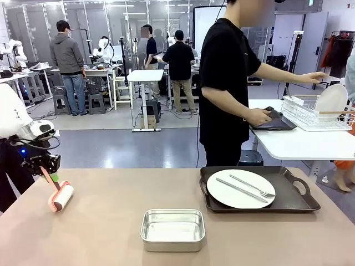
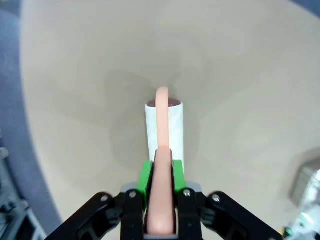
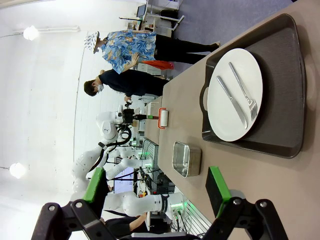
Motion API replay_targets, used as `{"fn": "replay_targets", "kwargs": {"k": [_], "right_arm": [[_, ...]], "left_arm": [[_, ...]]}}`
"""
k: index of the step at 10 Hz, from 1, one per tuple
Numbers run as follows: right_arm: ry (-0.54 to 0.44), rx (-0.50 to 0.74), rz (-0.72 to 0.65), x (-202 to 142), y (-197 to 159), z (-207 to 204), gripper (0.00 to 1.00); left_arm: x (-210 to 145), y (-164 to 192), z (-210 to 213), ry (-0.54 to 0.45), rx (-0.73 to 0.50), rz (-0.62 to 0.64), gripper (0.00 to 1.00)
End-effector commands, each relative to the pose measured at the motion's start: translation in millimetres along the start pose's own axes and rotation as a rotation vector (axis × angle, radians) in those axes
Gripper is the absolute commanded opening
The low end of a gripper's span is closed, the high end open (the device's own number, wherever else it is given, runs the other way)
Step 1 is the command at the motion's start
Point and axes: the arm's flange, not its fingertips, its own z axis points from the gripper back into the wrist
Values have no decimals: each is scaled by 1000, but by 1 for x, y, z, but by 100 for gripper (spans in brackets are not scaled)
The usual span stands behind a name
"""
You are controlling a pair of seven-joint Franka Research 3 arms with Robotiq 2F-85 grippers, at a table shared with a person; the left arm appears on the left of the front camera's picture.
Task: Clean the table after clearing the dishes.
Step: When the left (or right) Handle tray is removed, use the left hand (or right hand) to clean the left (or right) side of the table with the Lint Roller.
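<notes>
We see the left jaws clamped together on the pink handle [image 1: 49, 177] of a cleaning roller [image 1: 61, 198], green pads [image 2: 146, 176] pressing the handle from both sides. The roller's white drum lies low over the far-left part of the beige counter [image 1: 100, 221], tilted down and to the right from the jaws; we cannot tell whether the drum touches the top. In the left wrist view the handle curves up over the drum, with bare counter all round it. The right jaws stand wide apart, their green pads [image 3: 95, 185] well separated, looking along the counter. One white plate [image 1: 227, 191] sits on a dark handled tray [image 1: 288, 202] at the far-right part of the counter, with a knife [image 1: 238, 188] and a fork [image 1: 252, 185] lying across it side by side. A small steel pan [image 1: 172, 229] stands near the middle of the counter's near edge, apart from the tray and well apart from the roller. Beyond the counter a person [image 1: 224, 83] in black stands beside a white-topped table [image 1: 299, 144]; one hand [image 1: 259, 116] rests on a second tray [image 1: 277, 123] lying there, and the other hand [image 1: 317, 77] reaches out above a wire rack [image 1: 310, 113], where a second plate [image 1: 331, 101] stands on edge.
</notes>
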Motion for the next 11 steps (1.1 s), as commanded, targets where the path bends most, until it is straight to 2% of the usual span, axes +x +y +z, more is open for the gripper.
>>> {"fn": "replay_targets", "kwargs": {"k": [1, 3, 4, 6, 9, 11], "right_arm": [[-1, 1, 7, -1, 4, 0, 100], [-1, 1, 7, -1, 4, 0, 100], [-1, 1, 7, -1, 4, 0, 100], [-1, 1, 7, -1, 4, 0, 100], [-1, 1, 7, -1, 4, 0, 100], [-1, 1, 7, -1, 4, 0, 100]], "left_arm": [[-15, -3, -10, 8, 151, 6, 21], [-16, -4, -17, 41, 248, 23, 21], [-14, -4, -21, 40, 348, 50, 21], [-13, -6, -27, 43, 464, 97, 21], [-7, -7, -38, 17, 660, 106, 21], [-6, -9, -35, 6, 703, 107, 21]]}}
